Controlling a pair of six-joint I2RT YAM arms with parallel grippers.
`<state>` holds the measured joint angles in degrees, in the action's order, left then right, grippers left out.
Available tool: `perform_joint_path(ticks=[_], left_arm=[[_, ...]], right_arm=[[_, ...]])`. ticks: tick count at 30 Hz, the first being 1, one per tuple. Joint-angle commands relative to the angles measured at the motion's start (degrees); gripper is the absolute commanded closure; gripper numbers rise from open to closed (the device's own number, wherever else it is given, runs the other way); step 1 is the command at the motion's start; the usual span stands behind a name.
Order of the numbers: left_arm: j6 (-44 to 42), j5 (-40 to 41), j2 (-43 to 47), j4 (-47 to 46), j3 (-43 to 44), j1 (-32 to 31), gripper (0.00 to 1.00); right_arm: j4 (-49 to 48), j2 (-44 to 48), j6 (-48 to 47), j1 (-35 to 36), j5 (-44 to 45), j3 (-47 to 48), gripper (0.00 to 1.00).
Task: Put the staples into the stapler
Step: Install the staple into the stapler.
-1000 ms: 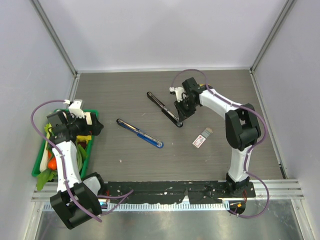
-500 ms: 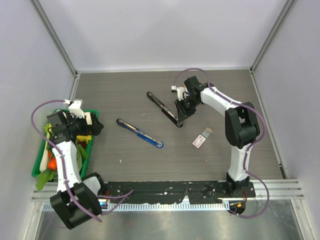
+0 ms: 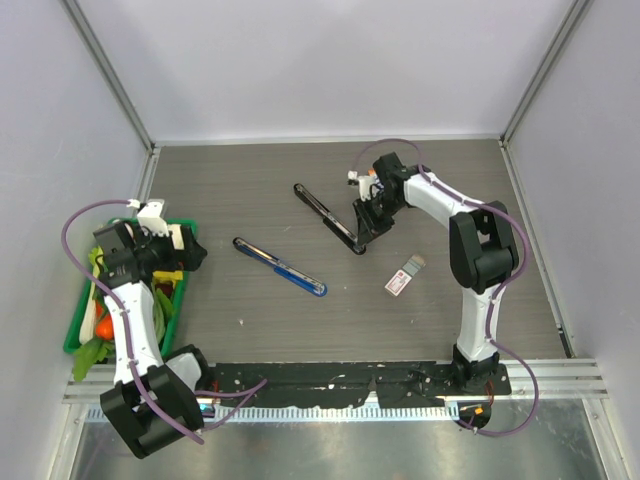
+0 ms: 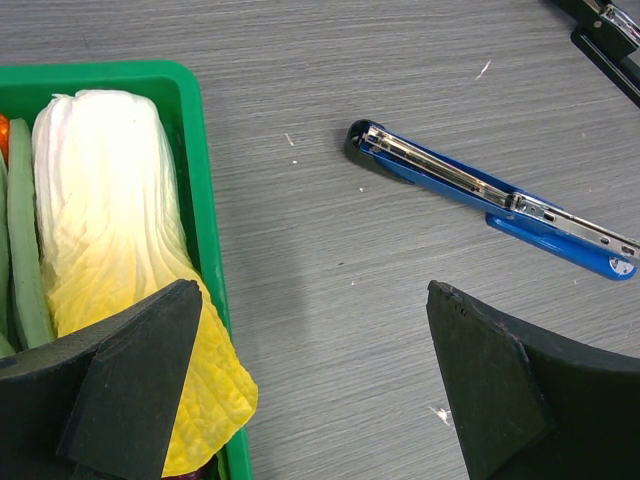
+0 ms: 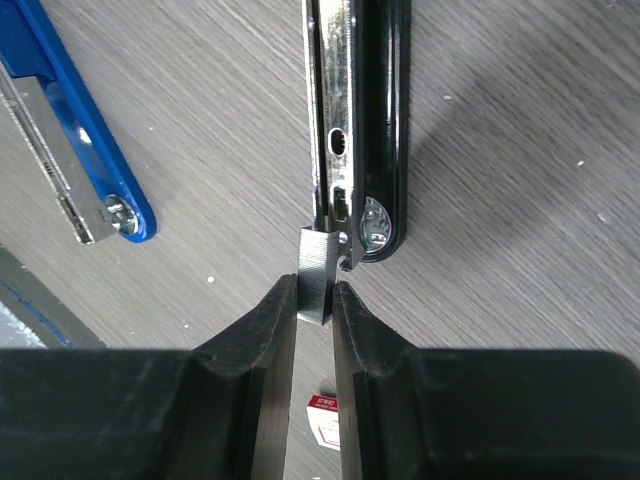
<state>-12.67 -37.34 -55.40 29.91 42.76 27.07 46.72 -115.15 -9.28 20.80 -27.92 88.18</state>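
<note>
Grey desk [image 3: 450, 170] between white walls carries the black stapler [image 3: 325, 215], which lies opened out flat near the middle. Within the last second the right arm has swung its wrist a little to the right and toward the far wall, while the stapler, the blue stapler [image 3: 280, 265] and the small box [image 3: 398, 284] kept their places. The right end effector [image 5: 316, 305] is pinching a short strip of staples [image 5: 318, 262], and this strip now touches the near end of the metal channel of the stapler. I judge that the arm is lining up the strip, so it must next slide along the channel. The left end effector [image 3: 188, 248] is spread wide beside the green basket [image 3: 72, 335] and has not moved.
</note>
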Motion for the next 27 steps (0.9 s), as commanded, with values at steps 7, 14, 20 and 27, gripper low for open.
perform_joint_path(ticks=[7,14,20,27], left_arm=[[-0.4,-1.4,0.3,-0.3,0.1,0.5,0.0],[-0.5,-1.4,0.3,-0.3,0.1,0.5,0.0],[-0.4,-1.2,0.3,-0.2,0.1,0.5,0.0],[-0.4,-1.3,0.3,-0.3,0.1,0.6,0.0]], right_arm=[[0.8,0.3,1.3,-1.5,-4.8,2.6,0.75],[0.7,0.0,1.3,-1.6,-4.3,2.3,0.76],[0.8,0.3,1.1,-1.5,-4.2,2.2,0.76],[1.1,-0.6,1.1,-1.5,-3.8,1.9,0.77]])
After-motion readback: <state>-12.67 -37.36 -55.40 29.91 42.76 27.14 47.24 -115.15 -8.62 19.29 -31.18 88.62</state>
